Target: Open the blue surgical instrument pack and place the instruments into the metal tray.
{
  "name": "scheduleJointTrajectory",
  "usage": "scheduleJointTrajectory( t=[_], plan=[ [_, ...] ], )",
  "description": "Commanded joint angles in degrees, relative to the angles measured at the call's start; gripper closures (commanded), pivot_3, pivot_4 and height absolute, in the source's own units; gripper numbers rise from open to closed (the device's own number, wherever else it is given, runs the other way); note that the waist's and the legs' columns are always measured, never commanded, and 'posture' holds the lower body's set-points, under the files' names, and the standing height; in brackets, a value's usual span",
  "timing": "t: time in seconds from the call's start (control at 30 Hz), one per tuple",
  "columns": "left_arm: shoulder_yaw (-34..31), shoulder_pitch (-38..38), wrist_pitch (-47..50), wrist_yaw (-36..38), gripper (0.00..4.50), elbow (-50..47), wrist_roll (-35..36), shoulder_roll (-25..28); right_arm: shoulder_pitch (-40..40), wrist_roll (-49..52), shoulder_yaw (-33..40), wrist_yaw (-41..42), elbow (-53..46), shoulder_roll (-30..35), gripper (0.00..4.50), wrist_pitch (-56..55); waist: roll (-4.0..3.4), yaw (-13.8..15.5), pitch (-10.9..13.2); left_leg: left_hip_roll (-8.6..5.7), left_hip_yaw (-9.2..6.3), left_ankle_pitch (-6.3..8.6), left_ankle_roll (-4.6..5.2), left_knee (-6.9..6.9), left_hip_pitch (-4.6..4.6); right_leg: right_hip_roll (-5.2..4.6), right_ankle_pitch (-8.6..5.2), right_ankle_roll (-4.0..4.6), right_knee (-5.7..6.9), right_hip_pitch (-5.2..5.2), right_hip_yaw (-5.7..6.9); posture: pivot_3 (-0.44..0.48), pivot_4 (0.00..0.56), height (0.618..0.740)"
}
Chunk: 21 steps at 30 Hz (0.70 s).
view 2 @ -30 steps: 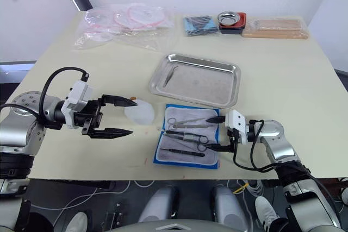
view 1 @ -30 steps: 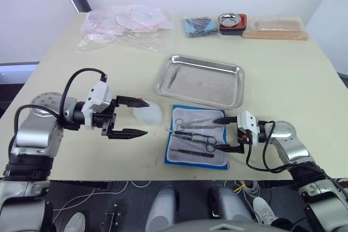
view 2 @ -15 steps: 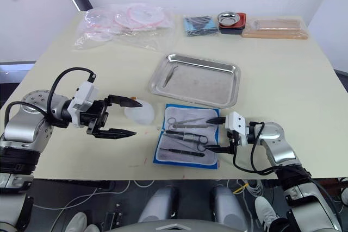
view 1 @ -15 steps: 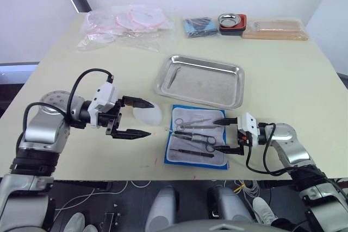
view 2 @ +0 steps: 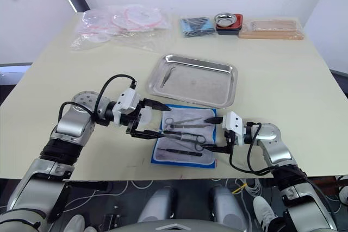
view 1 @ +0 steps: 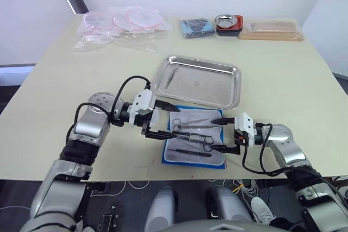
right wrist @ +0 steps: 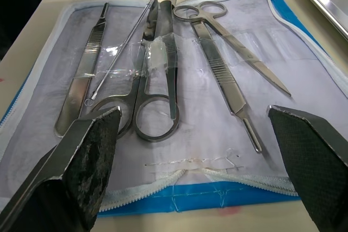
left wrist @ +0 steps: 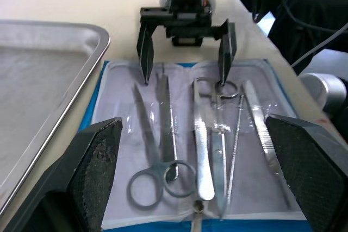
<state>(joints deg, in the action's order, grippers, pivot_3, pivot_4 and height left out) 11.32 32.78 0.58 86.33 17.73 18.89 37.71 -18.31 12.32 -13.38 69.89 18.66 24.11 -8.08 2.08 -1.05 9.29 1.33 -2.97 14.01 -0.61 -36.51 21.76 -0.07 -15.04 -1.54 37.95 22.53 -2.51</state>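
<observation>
— Where's the pack?
— The blue surgical instrument pack (view 1: 194, 140) lies open just in front of the metal tray (view 1: 199, 81); left gripper (view 1: 164, 119) and right gripper (view 1: 222, 133) flank it, both spread wide, holding nothing.
— And close up?
— The left wrist view shows the instruments (left wrist: 185, 134) in the lining, the right gripper opposite; one slender tool (view 1: 171, 79) lies in the tray.

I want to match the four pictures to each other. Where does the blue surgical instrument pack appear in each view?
Left eye view: blue surgical instrument pack lies open below centre, nearer than the metal tray.
Right eye view: below centre, between both grippers.
Left wrist view: centre, right gripper beyond it.
Right wrist view: most of the picture.
Shared landmark: the instruments lying on its lining.
</observation>
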Motion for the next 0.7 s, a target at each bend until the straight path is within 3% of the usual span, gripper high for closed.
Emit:
scheduleJointTrajectory(
  t=[0.03,0.1,0.43,0.7],
  plan=[
    [-0.55,1.57,-2.56,-1.08,1.0,3.43,-1.74,-1.74,4.18,-4.2,-4.35,-0.73,4.28,-0.67,0.0,2.42,0.02,-0.06,-0.01,0.0,0.0,0.0,0.0,0.0,-0.01,0.0,0.0,0.0,0.02,0.0,0.0,0.0,0.15,0.74],
    [-0.46,2.28,-4.32,-2.06,1.76,5.81,-3.41,-2.61,4.25,-4.43,-4.52,-0.98,4.53,-0.95,0.0,2.19,0.06,-0.33,-0.05,0.01,-0.01,0.0,0.0,0.0,-0.02,0.01,0.0,0.01,0.02,0.0,0.0,0.0,0.15,0.74],
    [-0.1,8.23,-10.29,-5.79,1.76,16.91,-9.76,-6.64,2.48,-5.51,-4.83,-1.0,6.46,-2.14,0.0,1.27,0.14,-1.31,-0.1,0.02,-0.07,0.0,0.0,-0.01,-0.04,0.05,0.04,0.06,0.05,-0.04,0.05,0.0,0.15,0.74],
    [0.01,6.7,-4.91,-4.18,1.76,14.34,-9.58,-7.12,1.69,-5.99,-4.96,-1.09,7.61,-3.08,0.0,0.51,0.14,-1.47,-0.1,0.03,-0.06,-0.01,0.0,-0.02,-0.11,0.07,0.07,0.07,0.13,-0.07,0.02,0.0,0.15,0.74]
  ],
)
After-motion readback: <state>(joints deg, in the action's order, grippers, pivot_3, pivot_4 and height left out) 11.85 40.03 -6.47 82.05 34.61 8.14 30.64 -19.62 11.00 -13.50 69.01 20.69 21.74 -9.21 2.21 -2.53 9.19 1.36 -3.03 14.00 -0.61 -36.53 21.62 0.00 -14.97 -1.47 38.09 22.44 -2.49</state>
